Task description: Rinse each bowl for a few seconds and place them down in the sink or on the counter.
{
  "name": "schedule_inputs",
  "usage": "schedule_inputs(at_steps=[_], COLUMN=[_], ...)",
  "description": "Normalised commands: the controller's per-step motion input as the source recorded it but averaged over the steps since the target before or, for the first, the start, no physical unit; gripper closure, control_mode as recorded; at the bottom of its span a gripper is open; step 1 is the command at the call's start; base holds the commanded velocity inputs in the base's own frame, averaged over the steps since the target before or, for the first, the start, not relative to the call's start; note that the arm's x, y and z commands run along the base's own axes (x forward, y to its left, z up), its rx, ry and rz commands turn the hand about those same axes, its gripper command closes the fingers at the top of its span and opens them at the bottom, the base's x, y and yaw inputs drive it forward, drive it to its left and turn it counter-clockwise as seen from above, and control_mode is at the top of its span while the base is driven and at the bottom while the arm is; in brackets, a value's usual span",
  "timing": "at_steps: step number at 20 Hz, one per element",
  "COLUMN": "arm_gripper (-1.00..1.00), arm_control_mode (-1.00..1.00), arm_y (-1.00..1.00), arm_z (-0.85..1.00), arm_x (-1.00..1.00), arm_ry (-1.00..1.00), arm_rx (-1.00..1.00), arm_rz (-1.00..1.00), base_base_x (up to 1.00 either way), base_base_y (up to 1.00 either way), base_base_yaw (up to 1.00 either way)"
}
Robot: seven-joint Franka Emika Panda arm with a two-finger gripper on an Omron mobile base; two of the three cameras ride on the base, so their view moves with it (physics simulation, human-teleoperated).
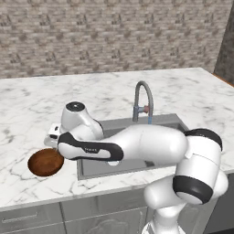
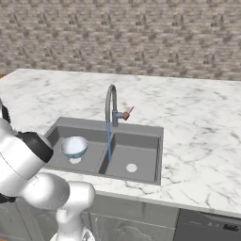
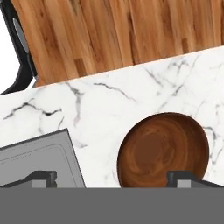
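Note:
The dark reddish-brown bowl (image 1: 45, 162) sits upright on the white marble counter (image 1: 27, 109) just left of the sink (image 1: 171, 122). My gripper (image 1: 52, 140) hangs over the bowl's sink-side rim, open and holding nothing. In the hand view the gripper (image 3: 113, 179) spans from the sink's edge (image 3: 39, 157) to the brown bowl (image 3: 162, 149), with one fingertip (image 3: 183, 178) over the bowl's near rim. The pale blue-white bowl (image 2: 74, 147) stands upright in the left basin of the sink (image 2: 141, 129).
The grey gooseneck tap (image 2: 111, 106) stands behind the sink, and a thin blue stream of water (image 2: 109, 141) falls near the divider between the basins. My arm lies across the sink's front. Wooden floor (image 3: 122, 35) shows beyond the counter's edge.

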Motion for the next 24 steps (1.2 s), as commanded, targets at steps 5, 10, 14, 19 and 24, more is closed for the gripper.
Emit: schedule_inputs(at_steps=[5, 10, 14, 19, 24], arm_gripper=[-1.0, -1.0, -1.0, -1.0, -1.0], arm_control_mode=[-1.0, -1.0, -1.0, -1.0, -1.0], arm_y=[0.0, 0.01, 0.01, 0.08, 0.08], arm_z=[-0.13, -0.17, -0.24, -0.25, -0.21], arm_x=[0.04, 0.13, 0.19, 0.07, 0.0], arm_ry=[-0.16, -0.06, 0.03, 0.01, -0.02], arm_rx=[0.0, 0.0, 0.01, 0.0, 0.0], arm_rz=[0.03, 0.0, 0.0, 0.01, 0.01], base_base_x=[0.0, 0.0, 0.0, 0.0, 0.0], base_base_y=[0.0, 0.0, 0.0, 0.0, 0.0], base_base_yaw=[0.0, 0.0, 0.0, 0.0, 0.0])
